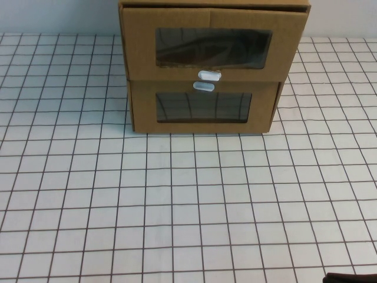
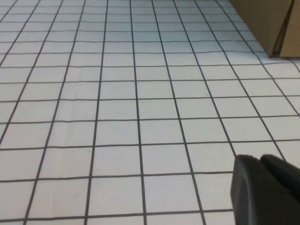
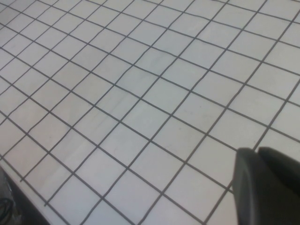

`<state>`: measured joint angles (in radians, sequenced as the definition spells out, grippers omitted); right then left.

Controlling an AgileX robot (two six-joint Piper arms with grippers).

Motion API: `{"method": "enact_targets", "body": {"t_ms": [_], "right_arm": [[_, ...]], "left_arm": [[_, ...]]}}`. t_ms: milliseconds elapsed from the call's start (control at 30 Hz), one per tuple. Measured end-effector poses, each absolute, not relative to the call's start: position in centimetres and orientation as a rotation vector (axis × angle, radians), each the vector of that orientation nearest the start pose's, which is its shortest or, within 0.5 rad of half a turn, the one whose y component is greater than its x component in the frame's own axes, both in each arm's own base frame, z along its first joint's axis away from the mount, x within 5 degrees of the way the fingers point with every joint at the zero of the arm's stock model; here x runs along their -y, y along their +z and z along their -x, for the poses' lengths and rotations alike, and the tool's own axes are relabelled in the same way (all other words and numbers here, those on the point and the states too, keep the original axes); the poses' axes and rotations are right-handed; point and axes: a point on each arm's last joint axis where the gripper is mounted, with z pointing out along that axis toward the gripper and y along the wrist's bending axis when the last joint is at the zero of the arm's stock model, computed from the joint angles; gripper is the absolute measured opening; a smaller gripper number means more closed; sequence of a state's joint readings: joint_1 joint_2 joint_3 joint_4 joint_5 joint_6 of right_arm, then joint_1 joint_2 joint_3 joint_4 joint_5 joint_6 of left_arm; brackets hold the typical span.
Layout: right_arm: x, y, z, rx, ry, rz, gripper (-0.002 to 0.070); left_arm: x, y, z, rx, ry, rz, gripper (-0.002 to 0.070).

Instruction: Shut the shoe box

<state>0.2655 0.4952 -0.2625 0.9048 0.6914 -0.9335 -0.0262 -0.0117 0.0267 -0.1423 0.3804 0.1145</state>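
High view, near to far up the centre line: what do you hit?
Gridded table → lower cardboard box → shoe box stacked on it, front sticking out. Left gripper shows only in its wrist view; right gripper's tip also shows here, at the bottom right corner.

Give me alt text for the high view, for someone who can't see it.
Two brown cardboard drawer boxes stand stacked at the far side of a white gridded table; the upper one, the shoe box, juts forward over the lower box, its drawer pulled out. Only the right gripper's tip shows here, a dark sliver at the bottom right corner.
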Motion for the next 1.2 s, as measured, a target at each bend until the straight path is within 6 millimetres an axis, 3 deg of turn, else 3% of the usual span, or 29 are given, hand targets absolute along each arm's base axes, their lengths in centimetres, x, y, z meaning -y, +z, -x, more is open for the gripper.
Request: {"method": "enact_targets", "body": {"t_ms": [433, 633, 767, 967, 1200], "right_arm": [[-6.5, 23.5, -6.4, -1.977, 0.618, 0.745, -0.0014], [-5.3, 25.0, -5.2, -1.767, 0.454, 0.699, -0.0014], [-3.5, 25.8, -5.3, -1.567, 0.3, 0.468, -0.0014], [-1.2, 23.3, -5.1, -1.421, 0.314, 0.074, -0.0014], [-1.2, 20.7, -5.5, -1.495, 0.338, 0.037, -0.0014]], "left_arm": [[0.6, 17.1, -5.2, -1.875, -0.08, -0.044, -0.0005], [0.6, 17.1, -5.2, -1.875, -0.08, -0.044, -0.0005], [0.6, 17.1, -5.2, -1.875, -0.08, -0.044, -0.0005], [0.6, 17.1, -5.2, -1.875, -0.08, -0.044, -0.0005], [0.6, 17.1, -5.2, -1.877, -0.08, -0.044, -0.0005]]}}
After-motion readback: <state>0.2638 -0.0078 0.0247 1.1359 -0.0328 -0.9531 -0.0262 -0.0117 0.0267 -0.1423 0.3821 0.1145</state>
